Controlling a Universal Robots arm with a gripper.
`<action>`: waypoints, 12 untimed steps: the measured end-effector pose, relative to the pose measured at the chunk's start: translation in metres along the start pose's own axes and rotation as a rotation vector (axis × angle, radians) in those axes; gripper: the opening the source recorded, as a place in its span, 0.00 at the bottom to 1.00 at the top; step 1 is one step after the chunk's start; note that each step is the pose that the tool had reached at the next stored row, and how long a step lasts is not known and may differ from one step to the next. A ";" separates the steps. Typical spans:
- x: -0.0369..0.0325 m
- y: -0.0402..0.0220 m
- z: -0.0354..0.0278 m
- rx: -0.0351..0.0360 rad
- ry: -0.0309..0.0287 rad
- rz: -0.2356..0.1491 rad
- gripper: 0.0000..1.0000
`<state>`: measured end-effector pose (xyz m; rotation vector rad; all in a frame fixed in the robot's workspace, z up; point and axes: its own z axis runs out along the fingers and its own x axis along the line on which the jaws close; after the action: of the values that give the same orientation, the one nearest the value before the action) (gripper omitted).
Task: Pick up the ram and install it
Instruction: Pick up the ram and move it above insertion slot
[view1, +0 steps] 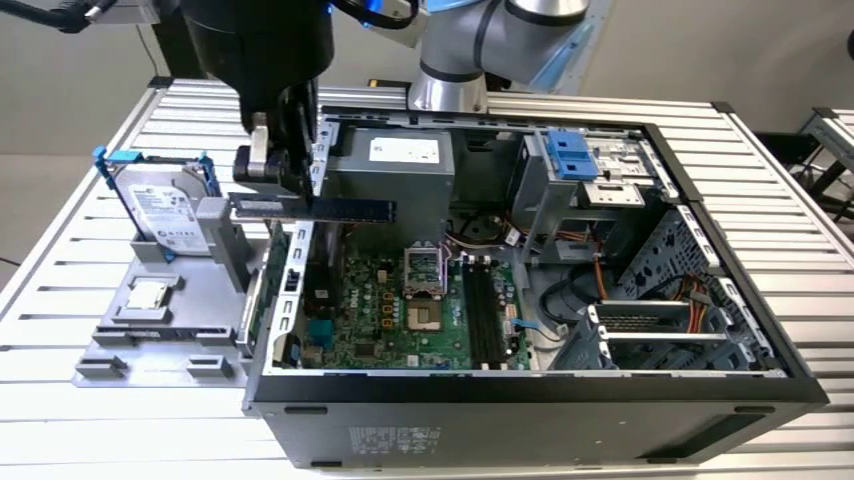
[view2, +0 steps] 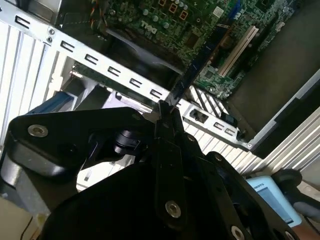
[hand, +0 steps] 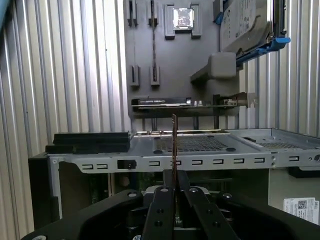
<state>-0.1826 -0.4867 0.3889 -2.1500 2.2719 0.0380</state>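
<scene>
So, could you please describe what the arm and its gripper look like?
The arm has silver-grey tubular links with blue joint caps. The gripper is matte black: a bulky rounded body, flat linkage bars fastened by silver screws, and two slim fingers.

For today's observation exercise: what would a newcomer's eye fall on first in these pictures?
The gripper, shut on the ram, holds it level over the open computer case, near its edge on the exterior view's left. Beside the case, a hard drive in a blue frame stands on a grey holder.
</scene>
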 end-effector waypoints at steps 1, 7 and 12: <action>-0.0002 -0.0026 0.0000 0.0000 0.0000 0.000 0.00; -0.0010 -0.0186 -0.0001 0.0000 0.0000 0.000 0.00; -0.0018 -0.0317 -0.0002 0.0000 0.0000 0.000 0.00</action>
<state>-0.1508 -0.4867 0.3889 -2.1499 2.2720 0.0380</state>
